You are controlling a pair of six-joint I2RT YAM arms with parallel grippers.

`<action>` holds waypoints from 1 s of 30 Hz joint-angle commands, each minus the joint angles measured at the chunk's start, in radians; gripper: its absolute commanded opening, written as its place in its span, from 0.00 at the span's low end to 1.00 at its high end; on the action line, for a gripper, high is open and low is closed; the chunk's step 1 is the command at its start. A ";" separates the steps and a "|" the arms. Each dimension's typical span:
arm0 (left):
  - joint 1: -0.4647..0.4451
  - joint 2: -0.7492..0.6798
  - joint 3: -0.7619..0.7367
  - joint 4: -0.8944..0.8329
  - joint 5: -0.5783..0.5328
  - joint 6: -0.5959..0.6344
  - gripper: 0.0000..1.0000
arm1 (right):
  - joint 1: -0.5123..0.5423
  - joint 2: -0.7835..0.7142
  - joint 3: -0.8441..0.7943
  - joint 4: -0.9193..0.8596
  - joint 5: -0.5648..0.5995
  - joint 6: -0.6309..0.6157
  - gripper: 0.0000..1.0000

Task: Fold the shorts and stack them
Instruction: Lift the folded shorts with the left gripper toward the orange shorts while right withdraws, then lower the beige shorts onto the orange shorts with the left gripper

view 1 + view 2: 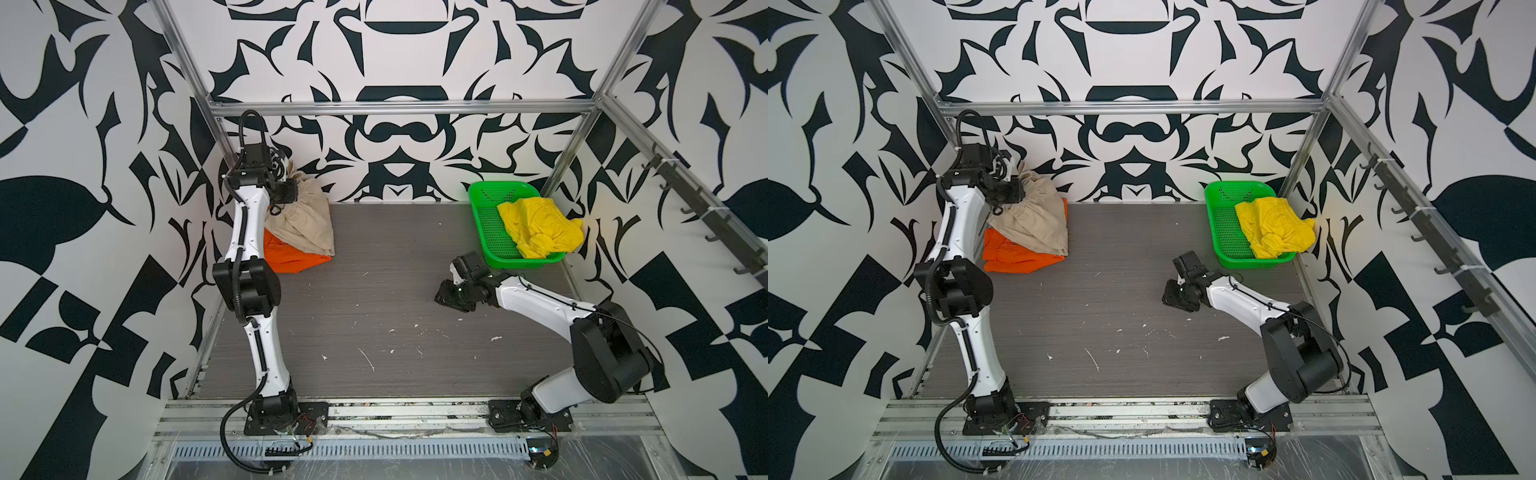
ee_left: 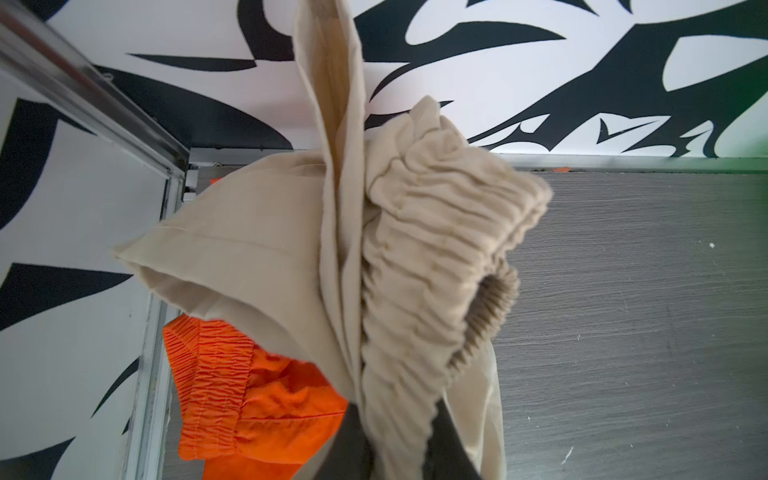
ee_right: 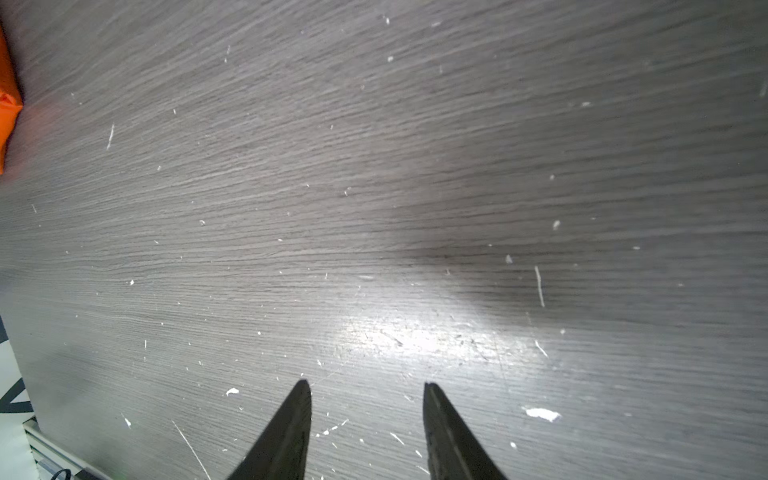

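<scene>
Shorts count: three pairs of soft cloth, one of each colour.
Beige shorts (image 1: 305,224): one pair, in matte woven cloth. The elastic waist is bunched into tight ribbed puckers. It hangs as a loose cone at the far left corner, with its lower edge draped on the orange pair.
Orange shorts (image 1: 293,259): one pair, bright, thin and creased. It lies low in flat layers on the tabletop at the far left, partly under the beige cloth. Its shirred waistband shows in the left wrist view.
Yellow shorts (image 1: 540,228): one pair, bright, crumpled into a lumpy heap inside the basket and spilling over its right rim.
Basket (image 1: 484,224): one, in rigid green plastic, rectangular with rounded corners and a perforated floor and walls. It stands at the far right.
Tabletop (image 1: 374,316): one, flat, dark grey wood grain flecked with white chips and scratches.
End effector count: two, each with two black tapered fingers.
Left end effector (image 2: 399,449): clamped on the gathered waist of the beige shorts, holding it up above the orange pair.
Right end effector (image 3: 368,386): jaws apart with nothing between them, over bare tabletop on the near side of the basket, touching no cloth.
</scene>
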 commanded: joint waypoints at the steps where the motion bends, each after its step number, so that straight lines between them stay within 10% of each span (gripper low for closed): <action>1: 0.026 0.015 0.001 -0.016 0.050 -0.011 0.04 | 0.006 -0.004 0.003 -0.011 -0.003 0.015 0.48; 13: 0.143 0.122 -0.093 0.015 0.125 -0.028 0.10 | 0.006 0.018 0.003 -0.007 -0.010 0.012 0.48; 22: 0.178 0.195 -0.063 -0.032 -0.110 -0.070 0.71 | 0.006 0.025 0.006 -0.005 -0.013 0.013 0.48; 30: 0.151 -0.017 -0.099 -0.005 -0.127 -0.152 0.78 | 0.007 0.028 0.050 -0.007 -0.011 0.009 0.48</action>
